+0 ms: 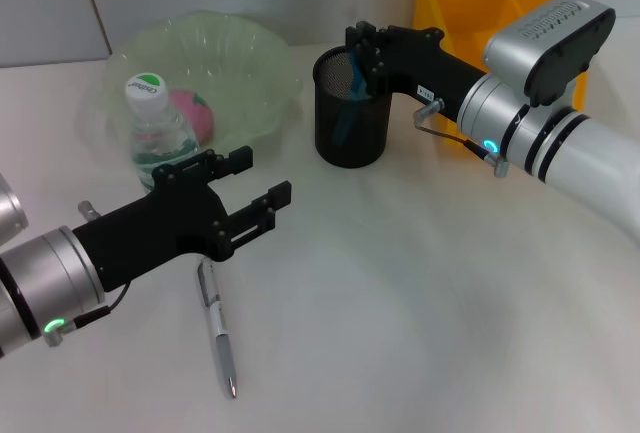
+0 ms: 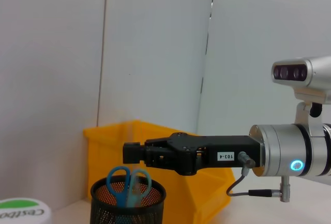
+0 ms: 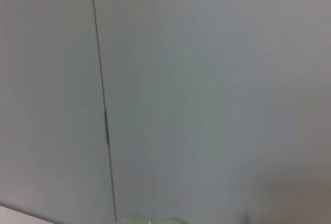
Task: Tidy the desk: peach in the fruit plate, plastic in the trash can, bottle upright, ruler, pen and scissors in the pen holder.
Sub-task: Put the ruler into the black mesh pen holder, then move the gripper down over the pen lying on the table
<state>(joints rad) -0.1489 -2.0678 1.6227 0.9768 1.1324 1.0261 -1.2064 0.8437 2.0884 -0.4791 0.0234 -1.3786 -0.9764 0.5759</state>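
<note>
Silver-grey pen (image 1: 217,328) lies lower left on the desk (image 1: 420,313), tip toward the bottom edge. Left hand (image 1: 250,193) hovers above, spread wide; right hand (image 1: 357,48), grip unclear, reaches level over the pen holder (image 1: 352,123).

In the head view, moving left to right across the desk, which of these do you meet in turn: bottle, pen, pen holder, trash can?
bottle → pen → pen holder → trash can. The left gripper hovers open between the pen and the pen holder; the right gripper is at the pen holder's rim.
</note>
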